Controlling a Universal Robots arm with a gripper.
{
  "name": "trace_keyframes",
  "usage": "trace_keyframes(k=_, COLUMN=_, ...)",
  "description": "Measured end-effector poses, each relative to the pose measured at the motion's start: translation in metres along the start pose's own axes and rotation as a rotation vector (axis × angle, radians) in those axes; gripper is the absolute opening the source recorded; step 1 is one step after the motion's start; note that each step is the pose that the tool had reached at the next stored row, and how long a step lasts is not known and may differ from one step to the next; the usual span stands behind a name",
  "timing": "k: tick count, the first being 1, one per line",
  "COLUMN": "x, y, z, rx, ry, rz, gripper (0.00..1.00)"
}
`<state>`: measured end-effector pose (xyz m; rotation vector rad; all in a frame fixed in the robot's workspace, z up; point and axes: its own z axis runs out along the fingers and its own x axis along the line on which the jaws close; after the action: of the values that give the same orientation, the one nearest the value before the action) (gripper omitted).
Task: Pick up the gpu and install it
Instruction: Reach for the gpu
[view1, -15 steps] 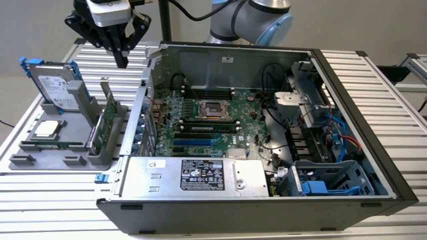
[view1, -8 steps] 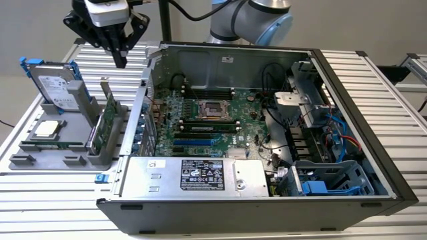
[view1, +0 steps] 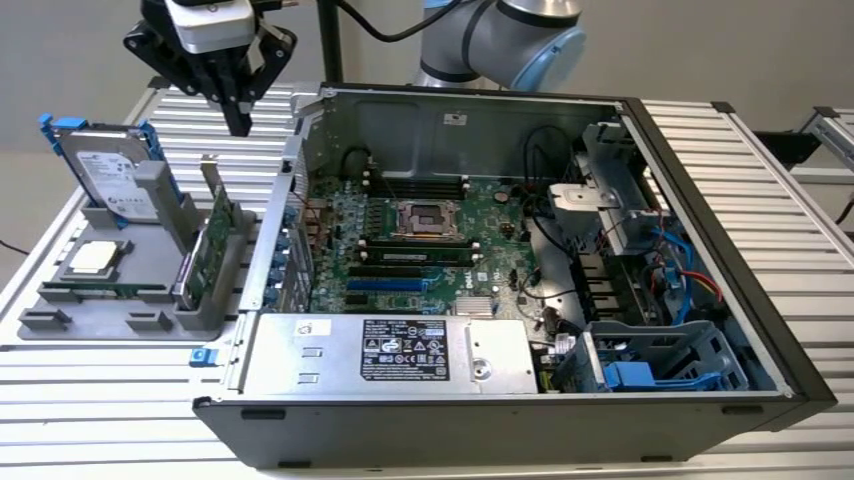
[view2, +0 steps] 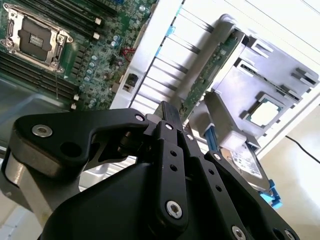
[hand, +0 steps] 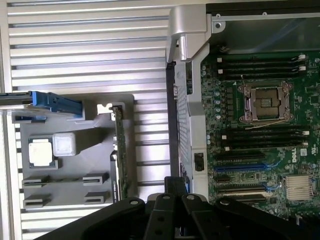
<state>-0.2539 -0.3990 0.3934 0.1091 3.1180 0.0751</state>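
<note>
Green flat gpu card (view1: 220, 240) with silver bracket stands edge-up in the grey plastic holder (view1: 83, 325), six o'clock of our black tool (view1: 240, 122) in the exterior view. The tool is pressed together and empty. We judge the card stiff and fragile, so pinch its board edges.

pincer (view2: 167, 113): matt black, bright metal screw heads. table (view1: 107, 400): ribbed bare metal slats, satin sheen. holder tray (view1: 94, 326): matt grey plastic. gpu (view1: 220, 248): green circuit board, silver metal bracket. hard drive (view1: 107, 170): shiny metal lid, blue plastic rails. case (view1: 507, 130): bare grey sheet metal inside.

gpu (view1: 220, 240) upright in tray (view1: 94, 325), beside computer case (view1: 534, 415)
</note>
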Motion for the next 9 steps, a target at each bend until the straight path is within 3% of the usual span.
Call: trace_keyframes(k=9, x=0.0014, y=-0.0001, z=0.0000, rx=0.0000, ry=0.0000, rz=0.000, gripper=0.00)
